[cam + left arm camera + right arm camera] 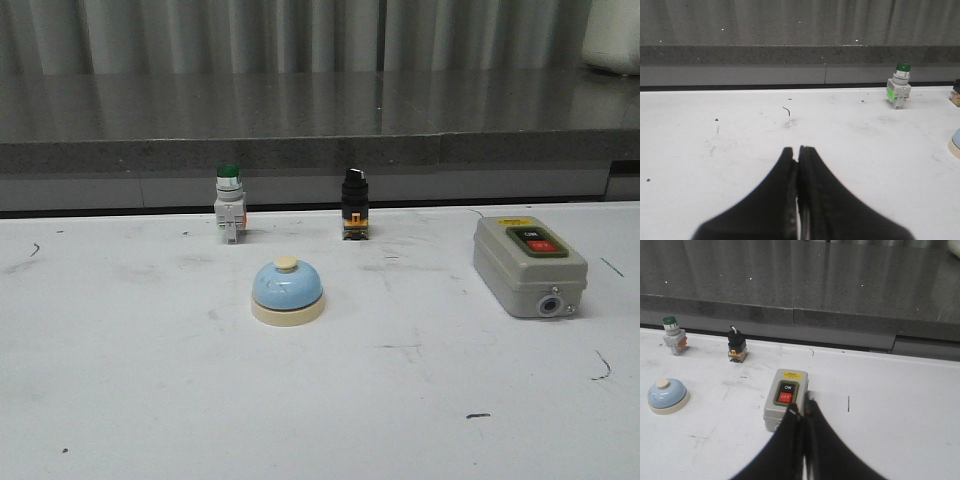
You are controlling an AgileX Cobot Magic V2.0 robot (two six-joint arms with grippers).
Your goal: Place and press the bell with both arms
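Note:
The light-blue bell (287, 290) with cream base and cream button stands upright on the white table, near the middle. It also shows in the right wrist view as the bell (668, 395), and its edge peeks into the left wrist view as the bell (956, 144). Neither arm appears in the front view. My left gripper (798, 149) is shut and empty over bare table, well away from the bell. My right gripper (801, 409) is shut and empty, its tips in front of the grey switch box (787, 399).
A green-capped pushbutton (229, 204) and a black selector switch (354, 205) stand at the table's back edge. The grey switch box (529, 265) with ON and OFF buttons lies on the right. A dark ledge (300, 150) runs behind the table.

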